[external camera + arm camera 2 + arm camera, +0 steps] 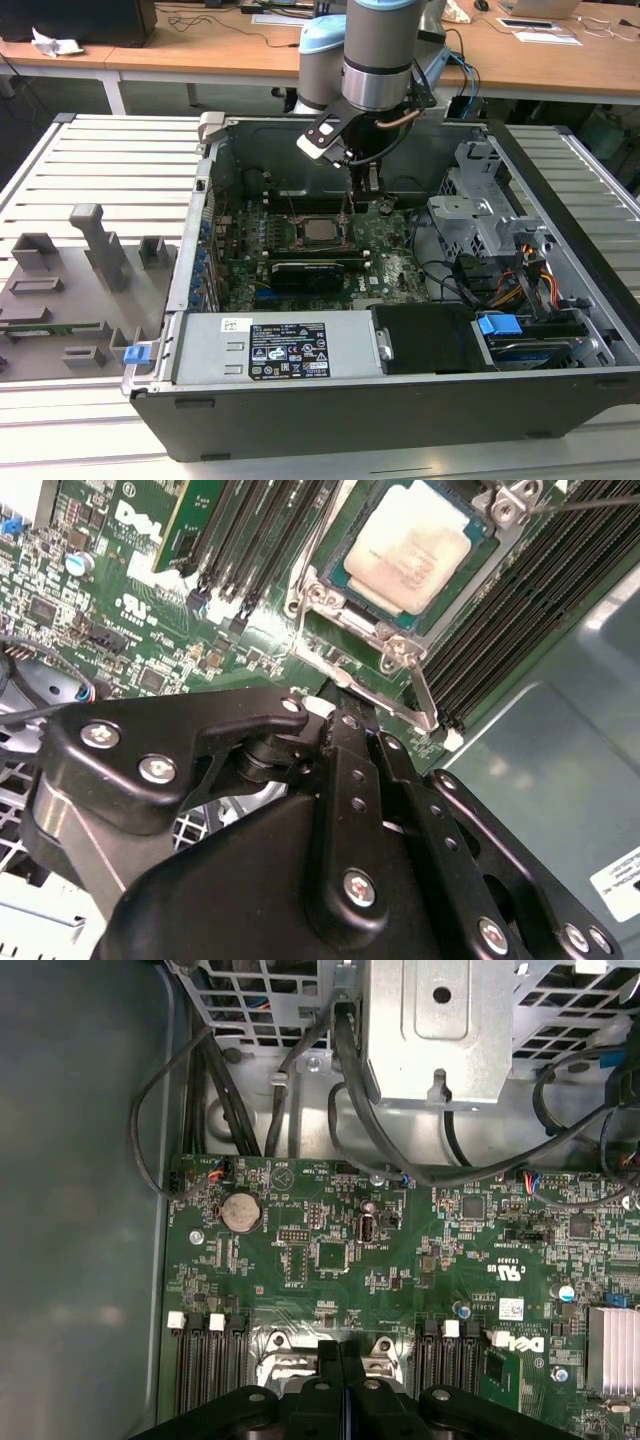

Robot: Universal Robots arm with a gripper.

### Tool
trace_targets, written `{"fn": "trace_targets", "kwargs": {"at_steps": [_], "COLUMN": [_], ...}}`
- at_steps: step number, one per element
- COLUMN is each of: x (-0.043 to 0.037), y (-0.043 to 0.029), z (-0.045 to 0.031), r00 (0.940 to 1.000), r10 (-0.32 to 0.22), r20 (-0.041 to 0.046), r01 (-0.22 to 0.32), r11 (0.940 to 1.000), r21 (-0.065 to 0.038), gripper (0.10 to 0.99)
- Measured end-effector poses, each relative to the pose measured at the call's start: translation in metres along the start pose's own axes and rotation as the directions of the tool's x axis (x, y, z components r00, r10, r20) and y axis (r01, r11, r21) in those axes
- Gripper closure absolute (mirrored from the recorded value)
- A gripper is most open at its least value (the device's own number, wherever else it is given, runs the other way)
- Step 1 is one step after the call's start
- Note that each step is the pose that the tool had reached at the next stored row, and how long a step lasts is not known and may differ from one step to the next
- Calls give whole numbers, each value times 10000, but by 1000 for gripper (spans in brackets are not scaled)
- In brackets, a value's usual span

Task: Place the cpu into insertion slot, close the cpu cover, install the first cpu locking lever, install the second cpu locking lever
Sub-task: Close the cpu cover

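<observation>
Exterior view: the gripper (365, 186) hangs low inside the open PC case (300, 425), just beside the cpu (320, 232), on the exterior view's right of it. Second wrist view: the cpu (410, 545) sits in its slot w/ the cpu cover (312, 592) standing open beside it, & the black fingers (345, 770) are right by a thin metal lever (424, 695). First wrist view: the fingers (328, 1360) are pressed together, no gap, over the green board (330, 1210).

The silver-grey cylindrical arm (378, 60) wears pale blue joint caps (322, 38); its black metal gripper (345, 718) carries round bright silver screw heads (358, 888).
</observation>
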State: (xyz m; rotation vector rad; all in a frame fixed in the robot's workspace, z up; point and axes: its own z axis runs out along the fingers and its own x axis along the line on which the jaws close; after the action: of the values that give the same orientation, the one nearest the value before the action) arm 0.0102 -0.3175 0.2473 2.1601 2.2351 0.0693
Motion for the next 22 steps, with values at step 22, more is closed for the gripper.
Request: {"fn": "trace_targets", "kwargs": {"at_steps": [22], "x": [15], "y": [-482], "z": [118], "r00": [10000], "r10": [-1], "r20": [-1], "r01": [1], "r11": [10000], "r21": [-3], "gripper": [980]}}
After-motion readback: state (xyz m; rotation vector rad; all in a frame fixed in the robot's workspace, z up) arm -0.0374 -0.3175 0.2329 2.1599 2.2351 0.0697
